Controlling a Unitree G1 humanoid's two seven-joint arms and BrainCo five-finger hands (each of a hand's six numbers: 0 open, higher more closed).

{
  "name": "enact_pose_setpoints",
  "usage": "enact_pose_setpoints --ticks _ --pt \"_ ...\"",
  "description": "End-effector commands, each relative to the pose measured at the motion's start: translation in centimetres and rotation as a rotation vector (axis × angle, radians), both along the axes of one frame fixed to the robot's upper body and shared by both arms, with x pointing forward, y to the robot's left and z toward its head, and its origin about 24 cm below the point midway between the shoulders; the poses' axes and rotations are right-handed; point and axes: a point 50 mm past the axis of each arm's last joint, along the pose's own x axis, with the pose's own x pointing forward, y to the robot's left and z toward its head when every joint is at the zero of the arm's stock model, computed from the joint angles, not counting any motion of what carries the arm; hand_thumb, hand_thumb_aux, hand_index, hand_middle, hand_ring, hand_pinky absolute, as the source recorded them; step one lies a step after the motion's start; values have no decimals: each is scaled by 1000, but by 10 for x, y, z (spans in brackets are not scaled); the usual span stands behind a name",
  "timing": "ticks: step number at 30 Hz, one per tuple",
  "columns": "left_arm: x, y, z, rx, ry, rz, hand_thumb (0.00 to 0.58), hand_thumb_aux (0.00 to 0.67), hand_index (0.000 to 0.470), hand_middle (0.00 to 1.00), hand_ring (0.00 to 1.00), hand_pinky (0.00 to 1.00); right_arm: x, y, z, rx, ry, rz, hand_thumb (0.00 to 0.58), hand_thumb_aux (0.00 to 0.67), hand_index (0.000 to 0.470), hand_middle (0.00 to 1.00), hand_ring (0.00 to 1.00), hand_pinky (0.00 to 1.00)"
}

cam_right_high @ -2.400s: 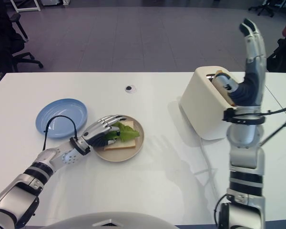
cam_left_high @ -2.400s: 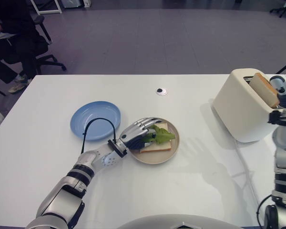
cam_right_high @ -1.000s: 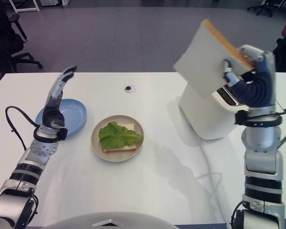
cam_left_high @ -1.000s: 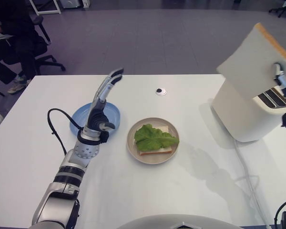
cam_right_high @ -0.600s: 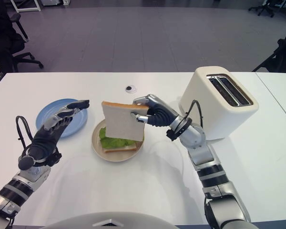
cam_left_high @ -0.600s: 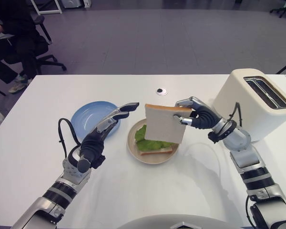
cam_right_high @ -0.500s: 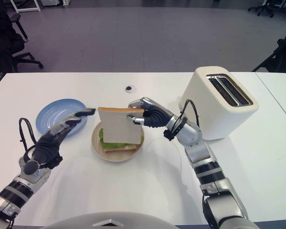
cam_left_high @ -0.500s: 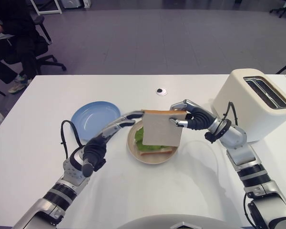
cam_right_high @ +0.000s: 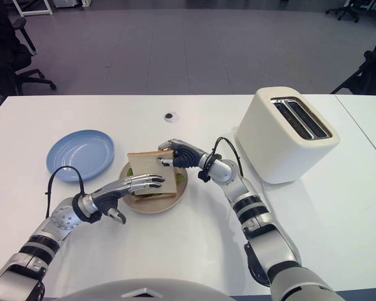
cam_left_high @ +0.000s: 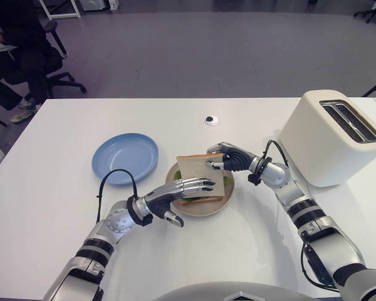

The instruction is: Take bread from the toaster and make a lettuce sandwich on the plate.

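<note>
A slice of bread (cam_left_high: 198, 174) lies tilted over the sandwich on the tan plate (cam_left_high: 203, 211), its far edge raised. My right hand (cam_left_high: 228, 159) is shut on that far right corner. My left hand (cam_left_high: 183, 188) is open, its fingers stretched flat against the slice's near edge. Under the slice a bottom slice (cam_right_high: 158, 195) shows, with dark green scraps of lettuce (cam_right_high: 141, 193) peeking out; most of the lettuce is hidden. The white toaster (cam_left_high: 336, 143) stands at the right, both slots empty.
A blue plate (cam_left_high: 125, 157) with nothing on it sits left of the tan plate. A small black disc (cam_left_high: 211, 120) lies on the table behind them. Bare white tabletop (cam_left_high: 238, 251) runs along the front.
My right hand lifted the slice out of the toaster, carried it left and lowered it onto the lettuce. My left hand moved from the lettuce to the slice's near edge.
</note>
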Motion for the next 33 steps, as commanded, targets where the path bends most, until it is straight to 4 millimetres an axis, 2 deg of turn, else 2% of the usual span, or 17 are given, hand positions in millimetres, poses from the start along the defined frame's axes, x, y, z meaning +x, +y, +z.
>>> enact_pose_setpoints --ticks 1,2,3,4,5,9,12,15,17,19,24,25,26,27,28,29,33 --pt "-1 2 -19 135 66 17 0 0 0 0 0 0 -2 8 -25 -140 19 21 580 670 470 1000 1000 1000" --pt "-2 1 -21 148 69 11 0 0 0 0 0 0 -2 9 -29 -161 18 12 580 670 470 1000 1000 1000" --pt "-3 0 -23 159 71 5 0 0 0 0 0 0 -1 9 -33 -183 9 0 512 441 310 1000 1000 1000" --pt "-4 -1 -25 168 74 -2 0 0 0 0 0 0 0 9 -36 -201 -6 -16 100 60 42 1000 1000 1000" --pt "-5 -1 -26 174 75 -6 18 11 7 0 0 0 1 9 -37 -210 -18 -31 0 0 0 988 988 988" --pt "-6 -1 -29 192 81 -12 9 5 4 0 0 0 14 4 -21 -101 -75 -134 0 0 0 678 678 678" --pt "-8 -1 -31 199 83 -14 112 68 48 0 0 0 30 -10 2 71 -96 -284 0 0 0 416 416 416" --pt "-7 -1 -31 200 81 -14 205 131 92 0 0 0 43 -31 21 248 -101 -439 0 0 0 318 318 318" --pt "-4 -1 -25 155 62 6 23 13 9 0 0 0 47 -43 30 358 -104 -502 0 0 0 318 318 318" --pt "0 -1 -15 85 24 36 0 0 0 0 0 0 46 -49 37 445 -111 -503 0 0 0 310 310 310" --pt "21 7 38 -275 -176 185 14 8 6 0 0 0 22 -40 43 547 -119 -285 0 0 0 435 435 435" --pt "20 8 45 -327 -192 187 205 131 92 192 192 192 16 -38 44 550 -119 -238 100 60 42 565 565 565" --pt "19 10 50 -372 -200 181 454 357 251 502 502 502 10 -36 44 555 -118 -190 438 339 238 824 824 824" --pt "16 11 56 -420 -207 167 521 457 321 749 749 749 2 -34 45 563 -116 -131 493 410 288 988 988 988" --pt "14 12 61 -465 -207 148 578 636 446 1000 1000 1000 -5 -34 46 571 -108 -78 571 586 411 1000 1000 1000" --pt "8 13 66 -512 -196 110 580 670 470 1000 1000 1000 -14 -33 47 573 -95 -18 580 670 470 1000 1000 1000" --pt "-41 5 66 -495 -3 -243 580 670 470 1000 1000 1000 -65 -25 33 443 68 328 580 670 470 1000 1000 1000"
